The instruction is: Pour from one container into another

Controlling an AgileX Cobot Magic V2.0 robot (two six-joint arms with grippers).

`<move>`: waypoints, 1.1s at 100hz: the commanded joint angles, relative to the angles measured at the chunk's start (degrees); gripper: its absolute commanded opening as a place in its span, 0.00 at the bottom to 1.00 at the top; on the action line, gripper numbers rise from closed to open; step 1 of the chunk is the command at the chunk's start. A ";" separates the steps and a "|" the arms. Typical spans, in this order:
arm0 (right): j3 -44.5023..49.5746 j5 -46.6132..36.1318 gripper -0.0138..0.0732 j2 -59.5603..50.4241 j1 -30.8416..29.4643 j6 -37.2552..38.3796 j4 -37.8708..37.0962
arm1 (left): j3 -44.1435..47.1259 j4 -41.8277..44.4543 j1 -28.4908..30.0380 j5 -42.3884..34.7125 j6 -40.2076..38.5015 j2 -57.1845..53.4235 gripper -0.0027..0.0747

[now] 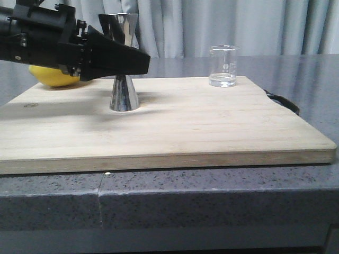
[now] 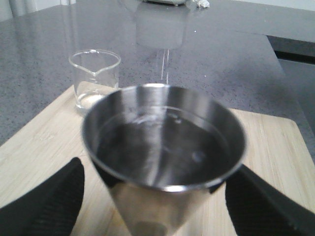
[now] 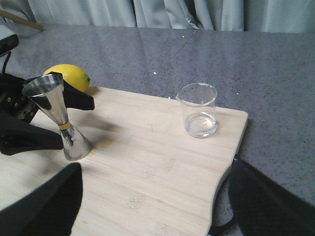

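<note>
The steel jigger [image 1: 124, 95] stands upright on the wooden board [image 1: 175, 127], left of centre. Its upper cup [image 2: 162, 142] holds clear liquid. My left gripper [image 1: 135, 61] reaches in from the left at the height of the jigger's waist. Its black fingers [image 2: 44, 206] stand on either side of the jigger with gaps showing, so it is open. The glass beaker [image 1: 222, 66] stands at the board's far right with a little liquid in its bottom. It also shows as the beaker [image 3: 198, 110] and the beaker [image 2: 94, 78] in the wrist views. My right gripper [image 3: 155, 206] hangs open over the board's right edge, holding nothing.
A yellow lemon [image 1: 50, 76] lies at the board's far left behind the left arm. A black handle [image 1: 283, 101] sticks out at the board's right side. Grey speckled countertop [image 1: 212, 185] surrounds the board, and curtains hang behind.
</note>
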 commanded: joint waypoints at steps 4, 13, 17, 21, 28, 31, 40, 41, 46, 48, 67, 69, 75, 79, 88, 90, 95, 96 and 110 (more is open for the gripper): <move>-1.44 1.93 0.79 -0.46 0.14 -0.45 -0.64 | -1.52 1.98 -0.53 -1.81 -4.10 -6.19 0.75; -1.44 2.07 0.79 -0.46 0.14 -0.45 -0.64 | -1.52 5.94 -0.53 -6.99 -8.02 -9.59 0.75; -1.44 2.19 0.79 -0.46 0.14 -0.45 -0.64 | -1.52 9.06 -0.53 -8.96 -9.99 -11.18 0.75; -1.44 2.19 0.79 -0.46 0.14 -0.45 -0.64 | -1.52 12.02 -0.53 -10.29 -11.69 -12.70 0.75; -1.44 2.31 0.79 -0.46 0.14 -0.45 -0.64 | -1.52 17.34 -0.53 -12.82 -15.95 -15.23 0.75; -1.44 2.31 0.79 -0.46 0.14 -0.45 -0.64 | -1.52 19.63 -0.53 -14.31 -18.82 -16.47 0.75; -1.44 2.40 0.79 -0.46 0.14 -0.45 -0.64 | -1.66 27.96 -0.53 -17.29 -28.33 -19.73 0.75; -1.44 2.54 0.79 -0.46 0.14 -0.45 -0.64 | -1.66 27.96 -0.53 -17.48 -29.15 -20.03 0.75; -1.44 2.68 0.79 -0.46 0.14 -0.45 -0.64 | -1.66 34.00 -0.53 -18.80 -35.03 -22.16 0.75; -1.44 2.84 0.79 -0.46 0.14 -0.45 -0.64 | -1.66 37.26 -0.53 -19.55 -37.92 -23.47 0.75; -1.55 5.36 0.79 -0.46 0.14 -0.45 -0.64 | -1.66 60.06 -0.31 -21.44 -68.41 -32.67 0.75; -1.55 5.74 0.79 -0.46 0.14 -0.35 -0.64 | -1.66 62.70 -0.31 -21.32 -72.08 -33.79 0.75; -1.55 6.70 0.79 -0.46 0.14 0.46 -0.64 | -1.66 70.62 -0.31 -21.25 -81.94 -37.12 0.75; -1.55 7.34 0.79 -0.46 0.14 1.66 -0.64 | -1.66 74.87 -0.31 -20.97 -88.96 -39.31 0.75; -1.55 9.12 0.79 -0.46 0.14 3.73 -0.64 | -1.66 82.65 -0.31 -20.11 -101.22 -43.35 0.75; -1.55 9.63 0.79 -0.46 0.14 4.50 -0.64 | -1.66 84.07 -0.31 -19.77 -102.42 -44.36 0.74; -1.55 10.77 0.79 -0.46 0.14 6.06 -0.42 | -1.66 86.95 -0.31 -19.49 -106.33 -46.48 0.74; -1.55 10.92 0.79 -0.46 0.14 6.16 -0.42 | -1.66 87.62 -0.31 -19.36 -106.84 -47.04 0.74; -1.55 14.71 0.79 -0.73 0.14 9.09 0.06 | -1.30 93.42 -0.31 -19.09 -116.12 -52.08 0.74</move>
